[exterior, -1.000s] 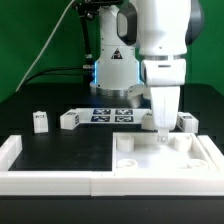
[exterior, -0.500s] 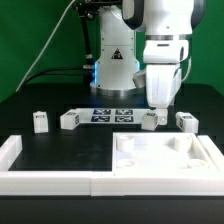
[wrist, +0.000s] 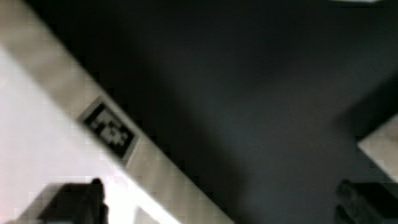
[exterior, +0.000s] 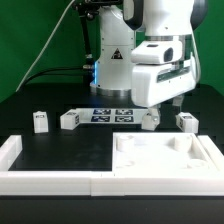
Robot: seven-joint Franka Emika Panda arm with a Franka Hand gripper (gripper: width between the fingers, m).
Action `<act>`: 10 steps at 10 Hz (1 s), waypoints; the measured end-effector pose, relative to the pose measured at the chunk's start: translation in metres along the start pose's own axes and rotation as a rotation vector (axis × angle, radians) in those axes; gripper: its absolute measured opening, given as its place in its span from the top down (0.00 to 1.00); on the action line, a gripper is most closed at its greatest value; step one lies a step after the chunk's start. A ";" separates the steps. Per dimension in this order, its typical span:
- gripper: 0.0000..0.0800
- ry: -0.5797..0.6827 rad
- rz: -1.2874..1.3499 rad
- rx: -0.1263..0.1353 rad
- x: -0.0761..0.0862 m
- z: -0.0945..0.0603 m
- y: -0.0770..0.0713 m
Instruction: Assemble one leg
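Note:
Four small white legs with marker tags stand on the black table: two at the exterior view's left (exterior: 40, 121) (exterior: 68, 120) and two at its right (exterior: 150, 120) (exterior: 187, 121). The large white panel (exterior: 190, 158) with raised rims lies in front of them. My gripper (exterior: 171, 102) hangs straight down close by the two right legs, open and holding nothing. In the wrist view my gripper (wrist: 217, 205) shows its dark fingers (wrist: 71, 203) wide apart, with dark table between them. A white part with a square marker (wrist: 111, 130) lies beside one finger; I cannot tell which part it is.
The marker board (exterior: 110, 115) lies flat behind the legs, in front of the robot base. A white L-shaped rail (exterior: 50, 176) runs along the table's front and the exterior view's left. A green wall stands behind.
My gripper has risen from just above the panel's far edge to close by the right legs, and the hand has turned. All four legs still show.

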State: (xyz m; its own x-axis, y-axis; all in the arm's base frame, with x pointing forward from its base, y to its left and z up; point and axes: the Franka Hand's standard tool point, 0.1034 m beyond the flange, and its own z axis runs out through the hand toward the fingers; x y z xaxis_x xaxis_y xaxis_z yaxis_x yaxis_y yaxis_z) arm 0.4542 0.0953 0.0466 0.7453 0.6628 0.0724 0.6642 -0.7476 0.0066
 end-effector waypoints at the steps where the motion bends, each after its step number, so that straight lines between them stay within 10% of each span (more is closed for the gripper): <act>1: 0.19 -0.009 0.123 0.011 -0.005 0.002 -0.010; 7: 0.19 -0.034 0.600 0.050 0.012 0.009 -0.066; 10: 0.19 -0.062 0.593 0.056 0.012 0.010 -0.066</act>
State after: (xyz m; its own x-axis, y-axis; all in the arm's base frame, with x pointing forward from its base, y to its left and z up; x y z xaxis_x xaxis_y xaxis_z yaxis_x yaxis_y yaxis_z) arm 0.4195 0.1532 0.0373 0.9907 0.1360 -0.0110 0.1349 -0.9884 -0.0695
